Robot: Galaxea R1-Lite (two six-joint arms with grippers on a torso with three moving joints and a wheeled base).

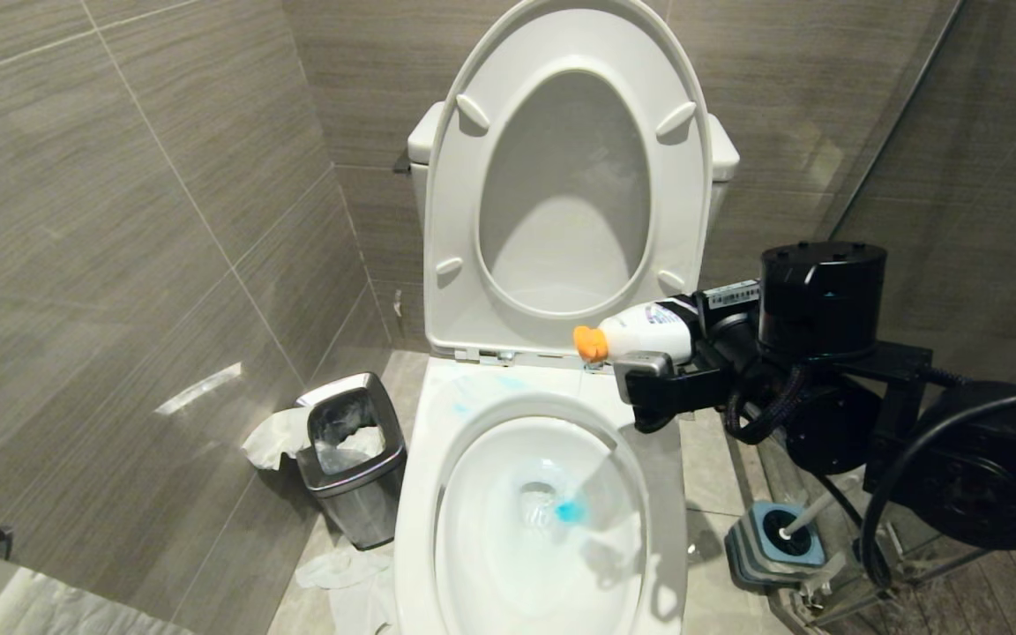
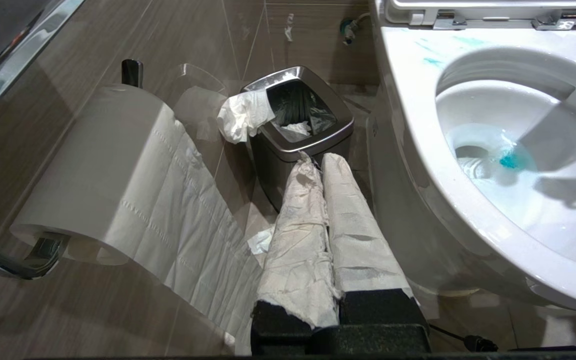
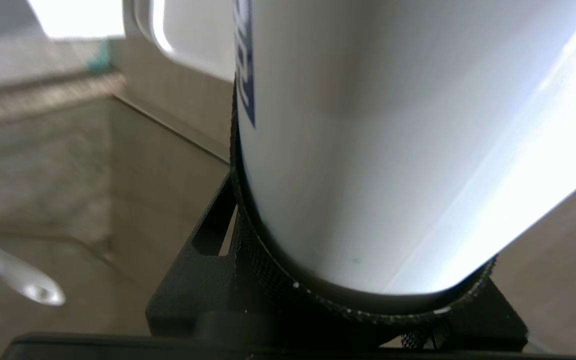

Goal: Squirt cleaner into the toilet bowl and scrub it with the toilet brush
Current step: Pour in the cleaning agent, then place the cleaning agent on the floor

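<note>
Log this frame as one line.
right gripper: holds cleaner bottle sideways | toilet bowl: blue cleaner in water | toilet brush: in holder

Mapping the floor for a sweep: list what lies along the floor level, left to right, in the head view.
Crumpled tissue → steel waste bin → toilet bowl → toilet brush standing in its blue-and-grey holder.

You face grey-brown wood-grain wall tiles (image 1: pixel 120 220) and pale stone floor tiles (image 1: pixel 711 459). A small square steel waste bin (image 1: pixel 354 459) stands left; a white toilet-paper roll (image 2: pixel 93 165) hangs nearby.
</note>
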